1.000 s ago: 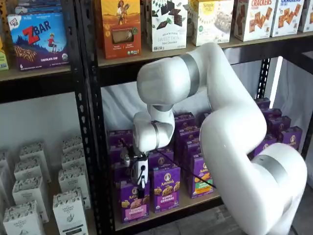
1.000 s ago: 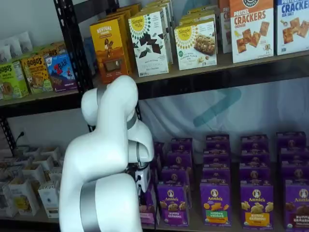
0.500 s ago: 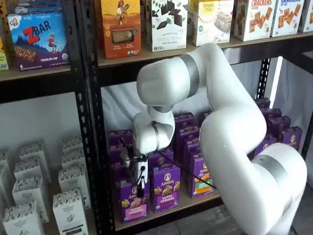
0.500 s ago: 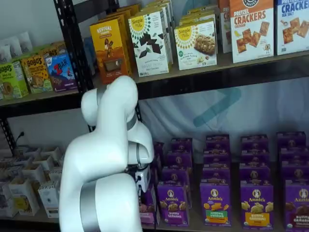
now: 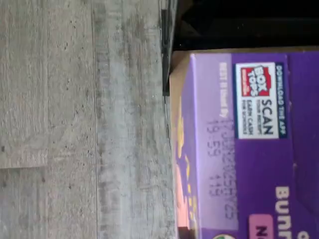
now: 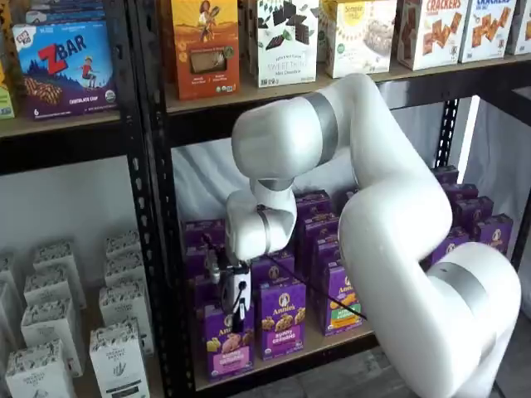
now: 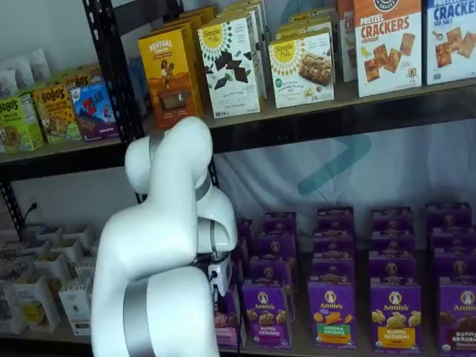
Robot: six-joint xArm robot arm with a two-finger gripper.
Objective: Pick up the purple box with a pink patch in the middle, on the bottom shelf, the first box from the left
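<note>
One small purple box (image 5: 249, 149) of thin card fills much of the wrist view, seen from its top, with grey floor beside it. In a shelf view the white claw with black fingers (image 6: 236, 308) comes down on that box's top (image 6: 226, 336), at the left end of the tan wooden bottom shelf (image 6: 323, 344). The fingers are squeezed onto the box. In the other shelf view the arm hides most of it. It looks light and easy to dent, so hold the top edges gently.

Grey plank floor (image 5: 75, 124) – black metal rack (image 6: 149, 207) – white sheet (image 7: 387, 163) draped behind.
</note>
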